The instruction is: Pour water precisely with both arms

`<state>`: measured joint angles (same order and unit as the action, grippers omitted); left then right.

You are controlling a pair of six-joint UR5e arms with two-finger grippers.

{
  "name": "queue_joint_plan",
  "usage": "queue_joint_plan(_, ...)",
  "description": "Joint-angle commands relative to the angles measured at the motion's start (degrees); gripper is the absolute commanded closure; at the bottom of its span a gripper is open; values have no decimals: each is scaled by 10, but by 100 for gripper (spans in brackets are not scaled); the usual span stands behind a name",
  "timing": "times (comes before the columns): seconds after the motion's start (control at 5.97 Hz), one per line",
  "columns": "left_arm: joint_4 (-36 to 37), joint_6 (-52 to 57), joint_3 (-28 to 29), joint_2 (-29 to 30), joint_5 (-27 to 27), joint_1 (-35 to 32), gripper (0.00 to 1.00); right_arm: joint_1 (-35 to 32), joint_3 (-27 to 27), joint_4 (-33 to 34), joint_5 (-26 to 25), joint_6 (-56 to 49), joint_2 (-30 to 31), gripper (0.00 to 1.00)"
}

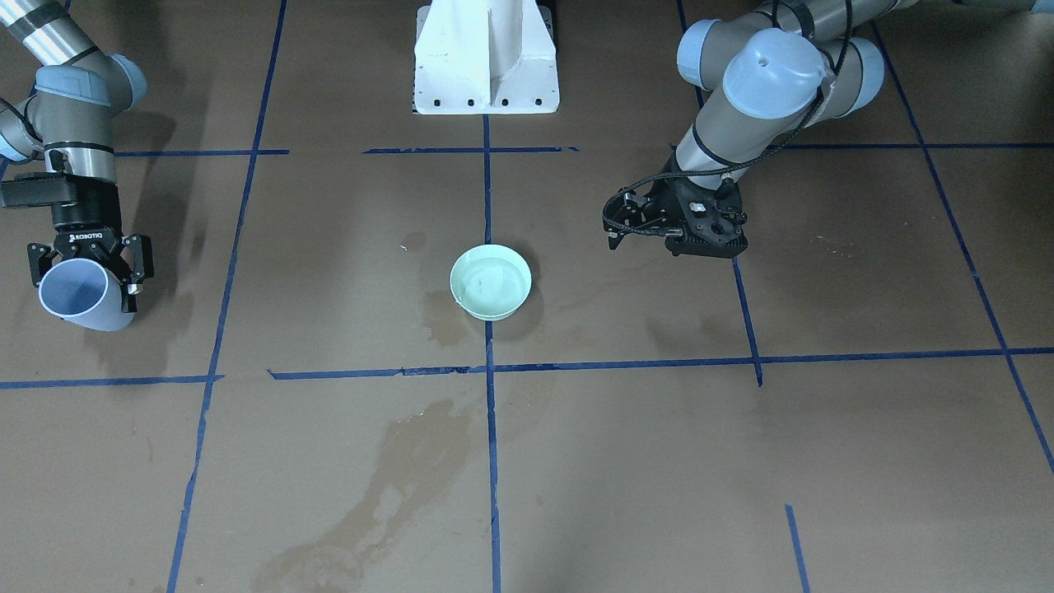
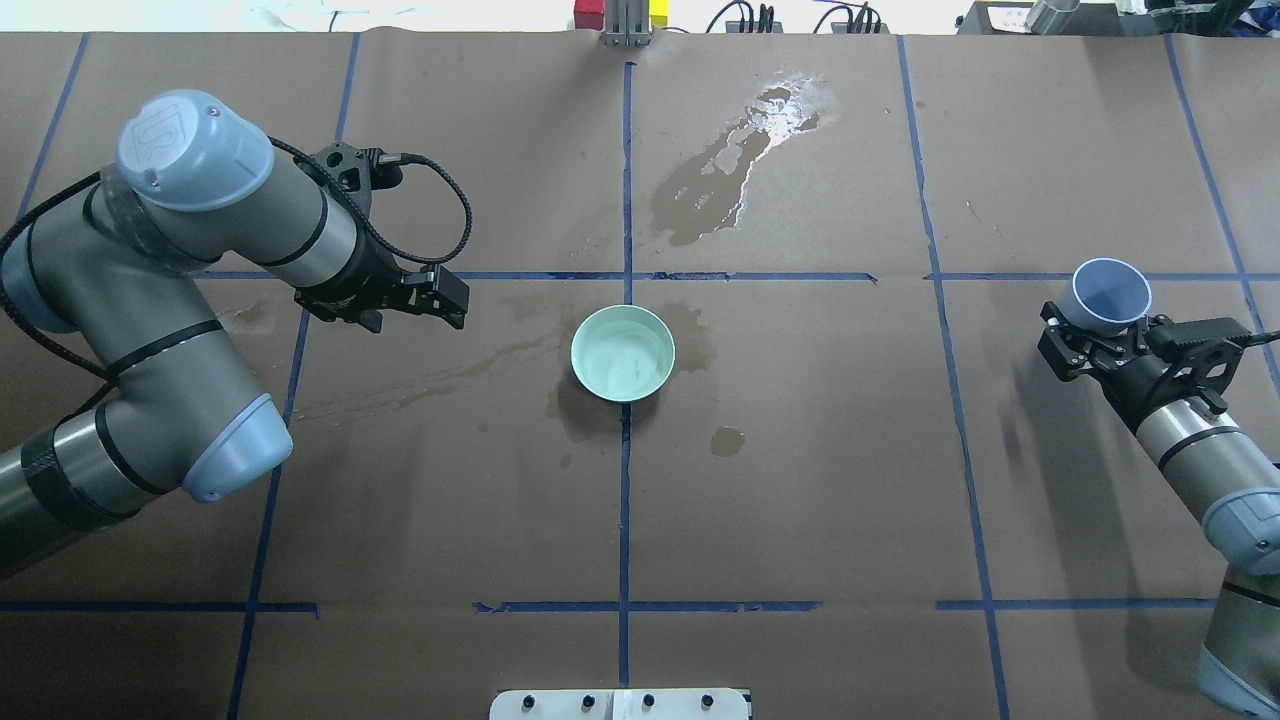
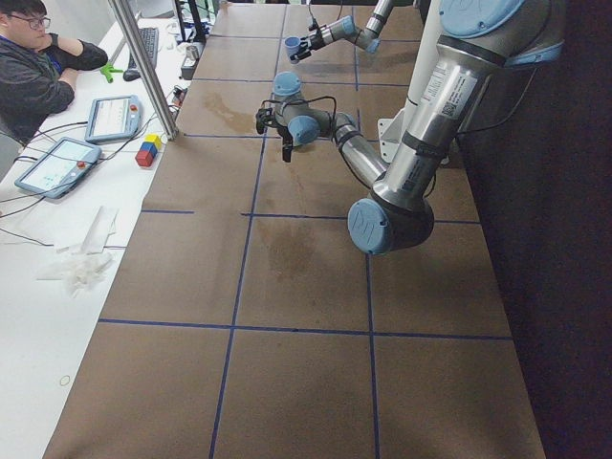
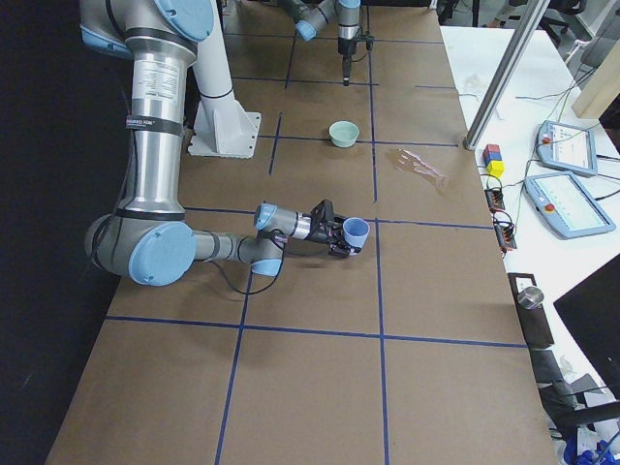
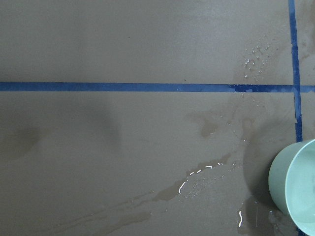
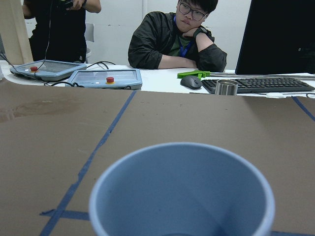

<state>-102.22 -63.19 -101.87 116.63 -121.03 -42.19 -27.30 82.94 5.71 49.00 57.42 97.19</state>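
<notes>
Blue cup (image 2: 1110,296) is clamped by right gripper (image 2: 1095,335), well apart from green bowl (image 2: 622,353); left gripper (image 2: 445,300) is nearer, fingers open.

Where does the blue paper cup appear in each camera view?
Front-facing: blue cup, far left, held in the right pincer.
Overhead: far right.
Exterior left: top, small, at the far arm.
Exterior right: centre.
Left wrist: not in it.
Right wrist: bottom centre, its mouth open to the camera.
Shared landmark: the green bowl at the table's centre.
</notes>
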Motion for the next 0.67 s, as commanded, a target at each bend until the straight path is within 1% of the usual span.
queue_joint_plan(0.0,0,0,0,0,0,0,0,-1,-10,0,0,15,2,91)
queue_joint_plan(0.5,0,0,0,0,0,0,0,-2,-12,0,-2,18,10,91)
